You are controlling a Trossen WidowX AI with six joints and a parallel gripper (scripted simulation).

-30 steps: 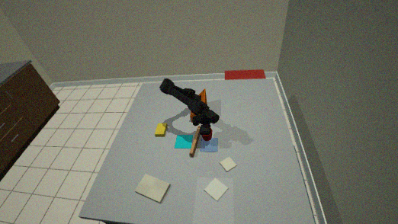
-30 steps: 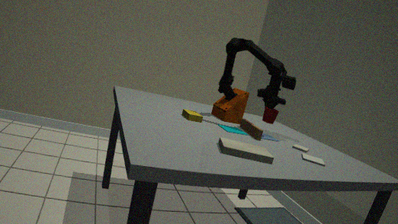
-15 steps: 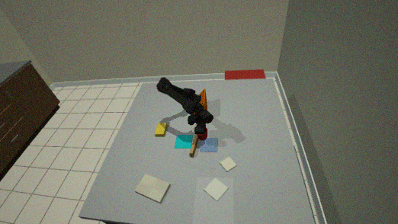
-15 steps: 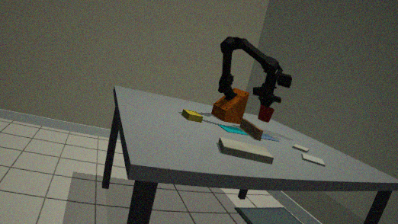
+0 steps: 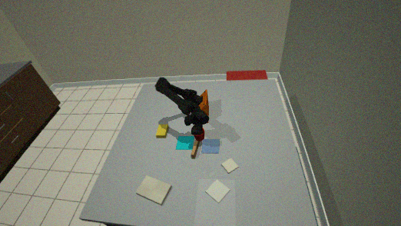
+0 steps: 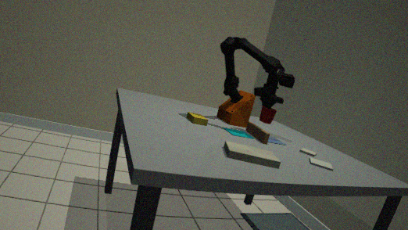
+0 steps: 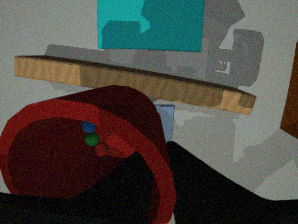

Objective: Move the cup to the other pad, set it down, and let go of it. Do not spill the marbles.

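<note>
The red cup is in the air above the table, close to upright. My gripper is shut on its wall at the rim. Inside the cup lie a blue marble, a green marble and a red marble. The teal pad and the blue pad lie flat. The cup hangs on the robot-base side, between the two pads as seen from above. Nothing stands on either pad.
A long wooden block stands between the pads as a low barrier. A yellow block lies beyond the teal pad. Several pale flat slabs lie farther forward, the largest a cream slab.
</note>
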